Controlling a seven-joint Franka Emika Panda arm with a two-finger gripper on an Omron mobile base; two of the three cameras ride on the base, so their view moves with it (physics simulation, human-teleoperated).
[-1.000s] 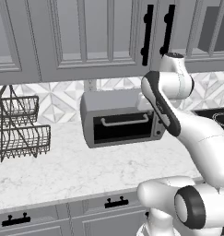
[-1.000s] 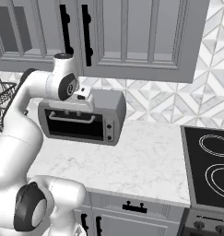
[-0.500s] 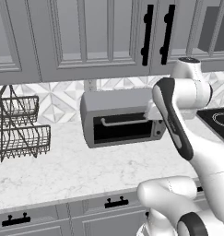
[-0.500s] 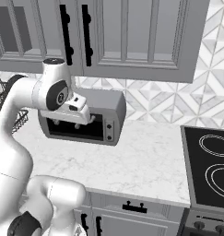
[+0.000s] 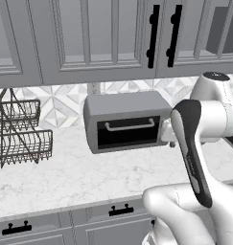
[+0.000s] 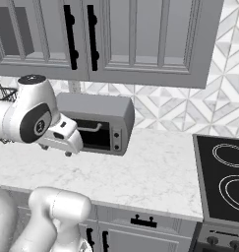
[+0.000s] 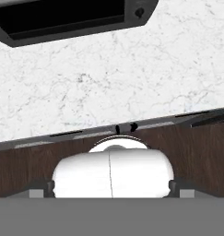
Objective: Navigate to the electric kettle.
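Note:
The electric kettle is out of view. My gripper [image 6: 55, 150] hangs over the counter in front of the grey toaster oven [image 6: 99, 123], pointing down toward the counter's front edge. In the hand view its two tips [image 7: 50, 187] stand far apart at the bottom corners with nothing between them, so it is open. The same view looks down on the marble counter [image 7: 132, 78] and the dark front of the toaster oven [image 7: 72, 16] at the top.
A wire dish rack [image 5: 17, 136] stands on the counter at the left. A black cooktop [image 6: 224, 177] lies at the right end. Grey wall cabinets [image 5: 113, 38] hang above. Drawers with black handles [image 5: 120, 209] run below the counter edge.
The arm has drawn back toward its base and its hand has dropped lower in front of the toaster oven. The kitchen scene has hardly shifted.

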